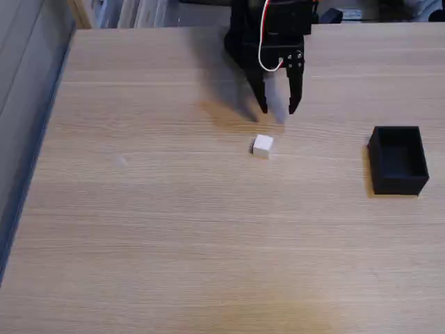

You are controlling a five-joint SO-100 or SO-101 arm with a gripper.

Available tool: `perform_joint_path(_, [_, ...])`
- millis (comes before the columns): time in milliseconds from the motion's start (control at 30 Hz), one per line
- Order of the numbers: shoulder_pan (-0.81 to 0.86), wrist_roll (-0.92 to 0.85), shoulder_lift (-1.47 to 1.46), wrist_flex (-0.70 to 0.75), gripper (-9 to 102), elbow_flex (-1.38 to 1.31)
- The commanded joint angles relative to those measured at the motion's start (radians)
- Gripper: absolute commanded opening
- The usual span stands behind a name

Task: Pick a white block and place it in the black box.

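Black arm, black gripper, no legible brand, label or writing on anything in the fixed view. Red and white wires loop down the front of the gripper body.

Arm pose: comes in from the top edge, just right of centre. Gripper points down toward the table, both fingers tapering to tips with bare wood visible between them. Fingers parted to a moderate gap, nothing held. Its shadow falls on the wood to the left of and below the fingers. Whether the tips touch the table I can't tell from this angle.

White block: small white cube resting on the table, just below the fingertips in the picture and a little left of the gap between them. Apart from the fingers, not touched by either. Slightly turned, one flat face toward the camera.

Black box: matte, open-topped, thin walls, interior dark and nothing visible inside. Sits on the table near the right edge, well apart from the block and the gripper, a bit lower in the picture than the block.

Surface: light wood-grain tabletop, running most of the frame. Grey floor or wall strip down the left side past the table edge. Blurred clutter along the top edge behind the arm, too indistinct to identify.
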Motion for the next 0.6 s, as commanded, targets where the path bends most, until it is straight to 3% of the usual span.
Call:
perform_joint_path(0, [0.008,0.02,-0.046,-0.041,23,-0.044])
perform_joint_path(567, [0.176,-0.104,-0.275,-0.253,27,-0.043])
